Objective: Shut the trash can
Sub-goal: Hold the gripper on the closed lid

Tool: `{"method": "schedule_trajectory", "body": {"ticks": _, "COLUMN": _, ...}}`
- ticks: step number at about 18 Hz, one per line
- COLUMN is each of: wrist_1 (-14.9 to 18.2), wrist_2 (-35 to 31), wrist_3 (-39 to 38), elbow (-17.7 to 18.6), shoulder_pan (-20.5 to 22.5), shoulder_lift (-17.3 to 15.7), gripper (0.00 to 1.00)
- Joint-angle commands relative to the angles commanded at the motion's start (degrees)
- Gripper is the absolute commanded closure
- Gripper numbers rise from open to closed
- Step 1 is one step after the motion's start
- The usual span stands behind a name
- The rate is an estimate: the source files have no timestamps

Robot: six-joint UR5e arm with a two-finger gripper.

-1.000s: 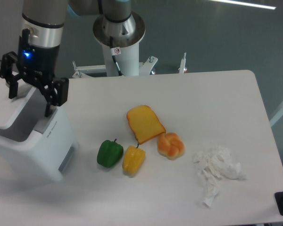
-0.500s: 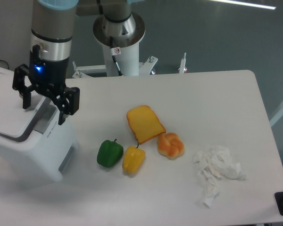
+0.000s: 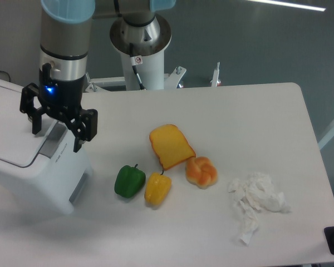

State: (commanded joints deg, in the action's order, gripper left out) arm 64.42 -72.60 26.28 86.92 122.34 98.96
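The trash can (image 3: pixel 36 175) is a large white boxy bin at the left edge of the table. Its flat white lid (image 3: pixel 11 125) lies down on the body, with only a thin dark seam along its edge. A grey latch button (image 3: pixel 54 137) sits at the lid's front and a grey pedal (image 3: pixel 79 186) on the front face. My gripper (image 3: pixel 55 133) hangs open over the front of the lid, its two black fingers spread to either side of the latch. It holds nothing.
On the white table (image 3: pixel 239 111) lie a green toy pepper (image 3: pixel 129 181), a yellow toy pepper (image 3: pixel 157 188), a toast slice (image 3: pixel 171 146), a bun (image 3: pixel 201 171) and crumpled white tissue (image 3: pixel 257 199). The robot base (image 3: pixel 140 44) stands behind the table.
The lid has dropped from raised to flat on the bin. My gripper has moved right and slightly down, following the lid's front edge.
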Motion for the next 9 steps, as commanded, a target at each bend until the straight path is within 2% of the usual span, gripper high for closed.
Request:
{"method": "schedule_trajectory", "body": {"ticks": 6, "wrist_1": 0.09, "wrist_2": 0.09, "wrist_3": -0.18, "elbow": -0.17, "shoulder_pan": 0.0, "shoulder_lift": -0.09, "gripper": 0.0}}
{"method": "schedule_trajectory", "body": {"ticks": 9, "wrist_1": 0.18, "wrist_2": 0.52, "wrist_3": -1.14, "elbow": -1.49, "shoulder_pan": 0.44, "shoulder_lift": -0.26, "gripper": 0.0}}
